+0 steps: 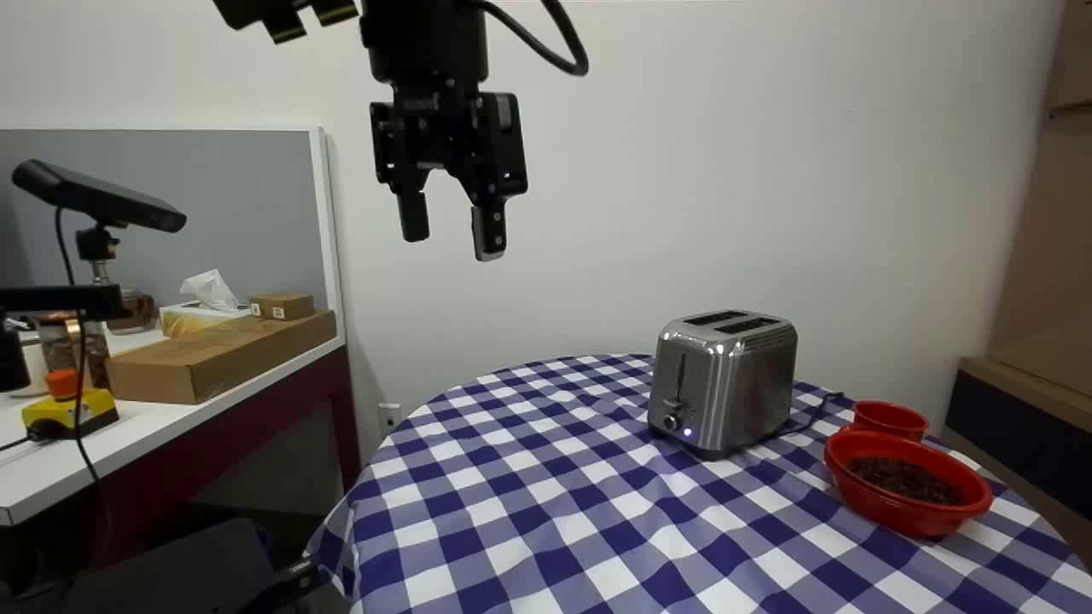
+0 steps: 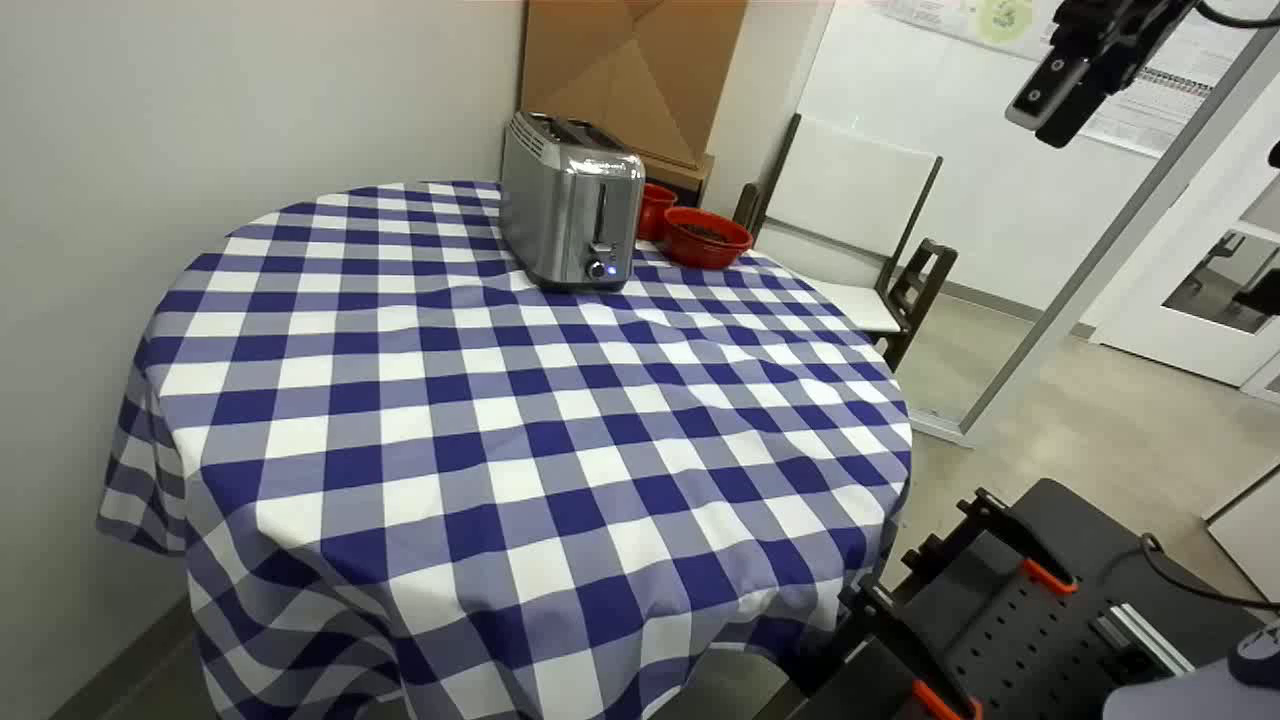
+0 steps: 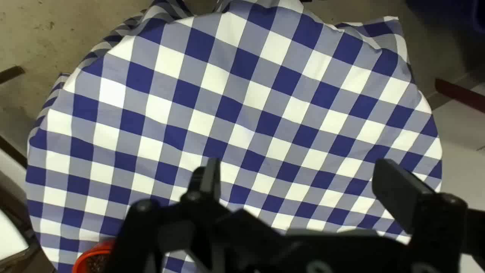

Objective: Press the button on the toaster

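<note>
The silver toaster (image 1: 751, 392) stands upright on the checkered table, and it also shows in an exterior view (image 2: 540, 205). Its narrow front has a vertical slot with a lever low down, a round knob (image 1: 673, 421) and a small lit light (image 1: 688, 432). The knob shows in both exterior views (image 2: 597, 269). My gripper (image 1: 453, 237) is open and empty, high above the table and apart from the toaster. It also hangs at the upper right of an exterior view (image 2: 1045, 112). In the wrist view its fingers (image 3: 297, 170) are wide apart over the cloth. The toaster does not show there.
A red bowl (image 1: 879, 509) of dark bits and a red cup (image 1: 890, 418) stand beside the toaster. The bowl's edge shows in the wrist view (image 3: 94, 250). A dark cord (image 1: 806, 425) runs behind the toaster. A white desk with a cardboard box (image 1: 213, 358) stands apart.
</note>
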Controlling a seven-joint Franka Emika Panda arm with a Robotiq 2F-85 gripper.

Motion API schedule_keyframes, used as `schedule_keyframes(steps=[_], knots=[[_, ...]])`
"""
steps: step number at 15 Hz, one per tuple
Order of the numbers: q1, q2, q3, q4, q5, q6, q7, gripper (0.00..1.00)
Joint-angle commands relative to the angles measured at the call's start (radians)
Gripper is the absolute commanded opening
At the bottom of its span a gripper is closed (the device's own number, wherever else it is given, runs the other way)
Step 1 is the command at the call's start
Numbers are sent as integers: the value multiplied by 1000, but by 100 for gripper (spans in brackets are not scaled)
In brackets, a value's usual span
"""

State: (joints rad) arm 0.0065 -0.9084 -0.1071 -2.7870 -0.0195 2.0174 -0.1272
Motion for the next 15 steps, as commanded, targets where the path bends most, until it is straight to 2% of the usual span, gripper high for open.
schedule_keyframes(steps=[1,3,5,11,15], knots=[[-7,2,7,-2,6,-6,-5,100],[-7,5,7,-10,6,-7,-5,100],[-15,24,11,-4,-12,59,-6,100],[-35,150,40,2,-66,393,4,100],[-52,294,47,2,-75,599,25,100]])
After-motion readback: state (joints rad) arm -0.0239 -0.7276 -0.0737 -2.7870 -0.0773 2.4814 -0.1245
